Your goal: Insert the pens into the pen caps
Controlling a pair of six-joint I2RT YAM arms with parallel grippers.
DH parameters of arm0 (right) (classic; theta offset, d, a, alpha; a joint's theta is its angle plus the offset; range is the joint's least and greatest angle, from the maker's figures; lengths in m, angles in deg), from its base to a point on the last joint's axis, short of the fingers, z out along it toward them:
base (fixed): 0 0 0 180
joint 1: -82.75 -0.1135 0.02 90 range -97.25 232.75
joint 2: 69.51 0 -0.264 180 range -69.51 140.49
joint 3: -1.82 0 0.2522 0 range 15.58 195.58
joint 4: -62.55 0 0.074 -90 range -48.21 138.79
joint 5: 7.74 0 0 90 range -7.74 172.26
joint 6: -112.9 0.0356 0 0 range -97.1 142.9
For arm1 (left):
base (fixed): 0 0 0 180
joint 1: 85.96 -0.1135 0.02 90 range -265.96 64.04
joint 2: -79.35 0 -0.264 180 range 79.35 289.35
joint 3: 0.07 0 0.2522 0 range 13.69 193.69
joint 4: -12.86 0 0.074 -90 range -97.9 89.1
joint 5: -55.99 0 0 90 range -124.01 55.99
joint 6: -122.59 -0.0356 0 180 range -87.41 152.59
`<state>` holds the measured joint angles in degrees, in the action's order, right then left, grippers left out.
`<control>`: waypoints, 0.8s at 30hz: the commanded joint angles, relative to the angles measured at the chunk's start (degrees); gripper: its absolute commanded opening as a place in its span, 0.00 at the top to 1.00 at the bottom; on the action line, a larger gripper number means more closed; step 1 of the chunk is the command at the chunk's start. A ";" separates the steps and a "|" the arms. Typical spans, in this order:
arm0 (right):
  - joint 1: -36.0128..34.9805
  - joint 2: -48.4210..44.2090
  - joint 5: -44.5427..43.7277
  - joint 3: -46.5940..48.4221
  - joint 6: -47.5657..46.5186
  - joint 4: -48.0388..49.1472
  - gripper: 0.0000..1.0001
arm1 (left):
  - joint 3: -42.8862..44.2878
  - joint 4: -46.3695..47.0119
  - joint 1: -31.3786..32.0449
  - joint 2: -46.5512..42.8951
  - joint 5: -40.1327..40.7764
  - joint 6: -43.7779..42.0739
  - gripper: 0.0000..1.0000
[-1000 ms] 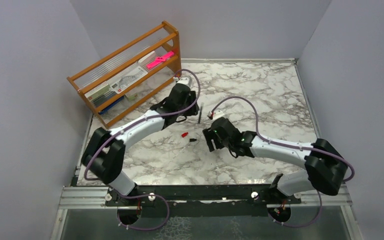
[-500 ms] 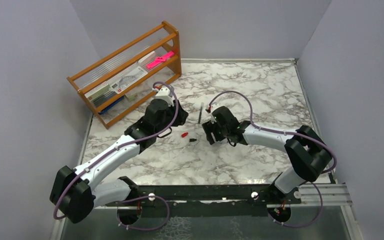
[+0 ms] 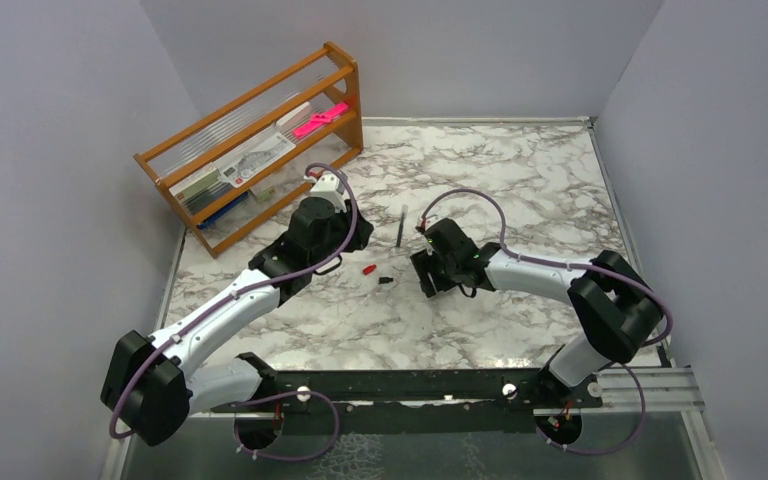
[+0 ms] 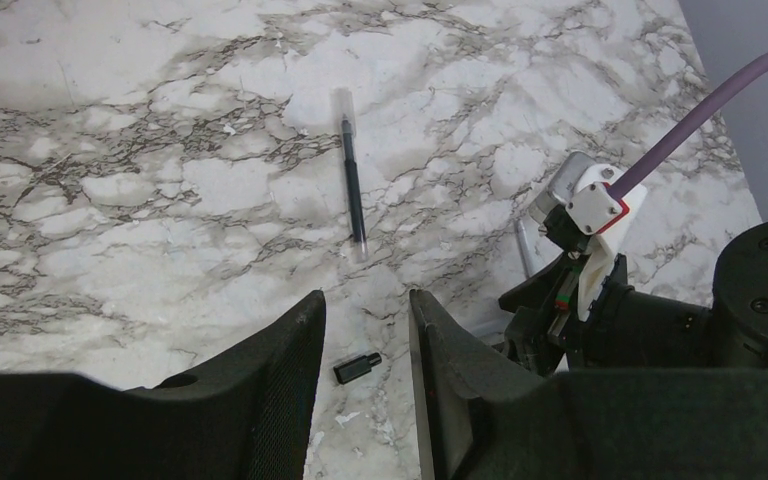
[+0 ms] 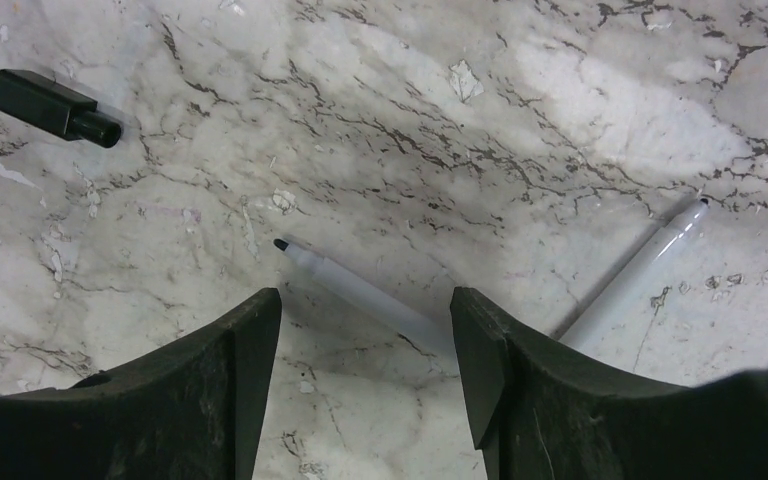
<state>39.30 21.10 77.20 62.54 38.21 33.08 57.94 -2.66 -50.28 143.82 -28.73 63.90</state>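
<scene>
The left gripper (image 4: 365,303) jaws stand narrowly apart, empty, over a black cap (image 4: 357,368); the right gripper (image 5: 365,297) jaws gape wide astride a white pen (image 5: 352,288) on the table (image 5: 560,120).

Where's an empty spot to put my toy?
Free: the table's far right, between the back wall and the right arm; and the near middle, between both arms and the rail. Crowded: the centre, with red cap, black cap and pens by the left gripper and right gripper, and the rack at far left.
</scene>
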 commanded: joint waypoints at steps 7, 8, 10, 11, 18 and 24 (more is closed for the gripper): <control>-0.15 0.92 -4.62 -0.53 5.41 -5.17 0.53 | -0.91 1.29 -1.13 0.29 -0.56 -1.48 0.62; -0.10 0.92 -4.84 -0.67 5.88 -5.43 0.59 | -0.92 1.32 -1.14 0.31 -0.66 -1.47 0.62; -0.15 1.03 -4.74 -0.80 6.37 -5.52 0.68 | -0.92 1.46 -1.18 0.46 -0.90 -1.46 0.63; -0.15 1.16 -4.51 -0.84 6.50 -5.49 0.73 | -0.92 1.55 -1.22 0.48 -1.14 -1.46 0.63; -0.15 -1.47 0.80 -2.29 6.98 -2.57 0.99 | -0.59 0.75 -2.13 0.40 -4.76 0.45 0.63; -0.15 -15.51 7.53 -2.76 10.07 3.05 0.99 | -9.55 22.78 -2.07 -2.87 -25.95 14.66 0.39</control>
<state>39.33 16.07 78.60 59.94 45.18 31.18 54.43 2.76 -52.42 143.62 -37.72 67.16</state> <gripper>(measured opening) 0.042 0.512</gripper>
